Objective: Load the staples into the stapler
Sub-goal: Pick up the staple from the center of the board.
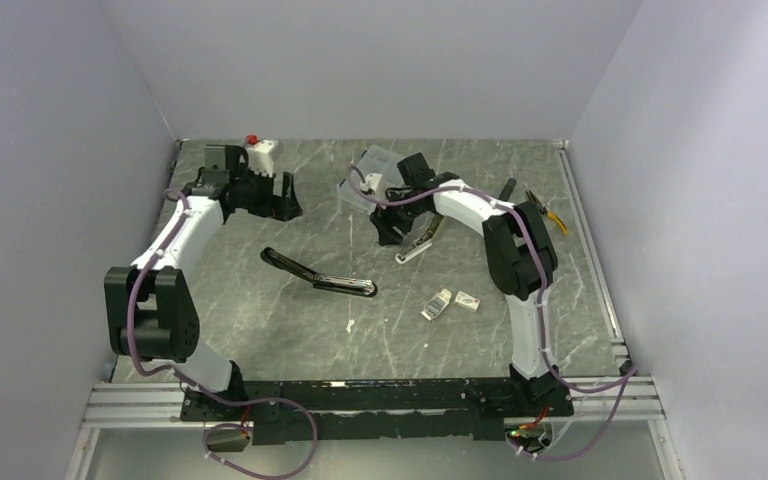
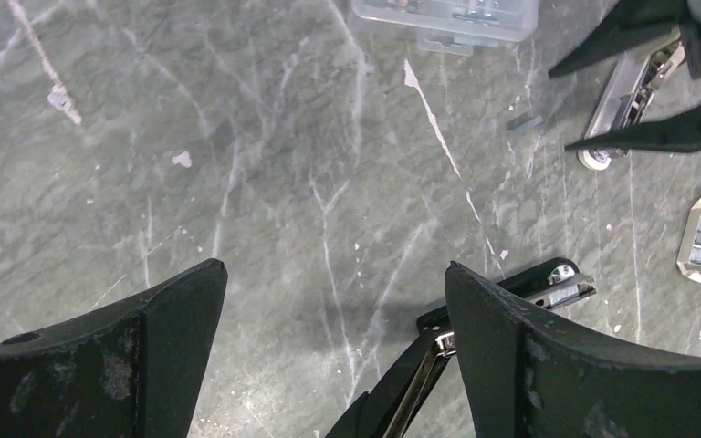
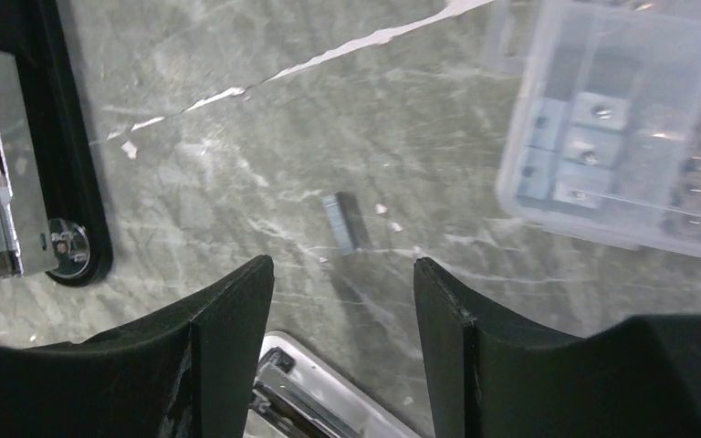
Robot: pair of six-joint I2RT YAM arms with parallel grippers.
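We're on the staple pickup: right pincer (image 3: 340,269) is open and empty, staple strip (image 3: 340,222) lies just ahead of its gap, so next we'd lower and pinch.

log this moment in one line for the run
left pincer open, empty | right pincer open, empty | strip on table ahead of right pincer | stapler lying open

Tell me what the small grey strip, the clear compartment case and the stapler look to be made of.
Staple strip: dull grey, probably metal; too small to be sure.
Clear case: translucent plastic; its contents show through the lid.
Stapler: glossy black body, plastic or painted metal, unclear; the inner rail is bright, mirror-like metal.
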